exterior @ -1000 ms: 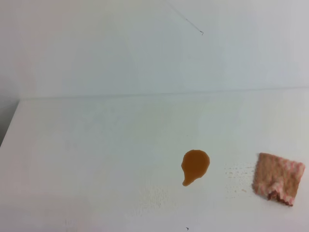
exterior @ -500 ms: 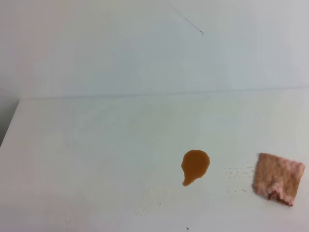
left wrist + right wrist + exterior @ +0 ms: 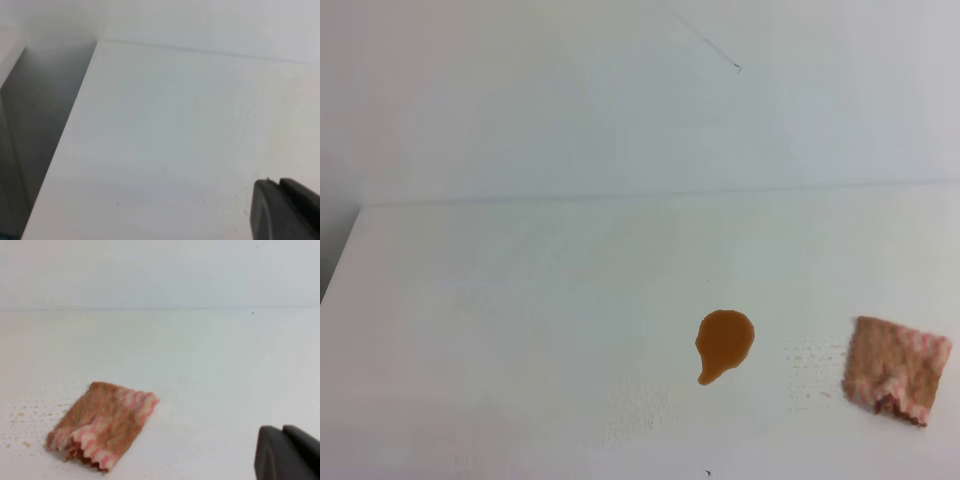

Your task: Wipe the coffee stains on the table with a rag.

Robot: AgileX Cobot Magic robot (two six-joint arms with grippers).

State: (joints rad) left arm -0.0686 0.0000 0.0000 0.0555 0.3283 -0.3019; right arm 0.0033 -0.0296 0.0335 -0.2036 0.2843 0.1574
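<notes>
The rag [image 3: 896, 370] lay untouched beside the coffee stains [image 3: 724, 343]; right gripper [image 3: 289, 454] near it, claw state unclear.

- coffee stains [image 3: 724, 342]: one orange-brown blot, teardrop w/ short tail toward near-left, wet-looking, on desk [image 3: 520, 320] near centre-right.
- rag [image 3: 897, 369]: small squarish pinkish-brown cloth, pink/white zigzag edges, lying flat but w/ near edge rumpled, right of blot, apart from it, not touching.
- desk: plain white, flat, faint speckles between blot & rag.
</notes>
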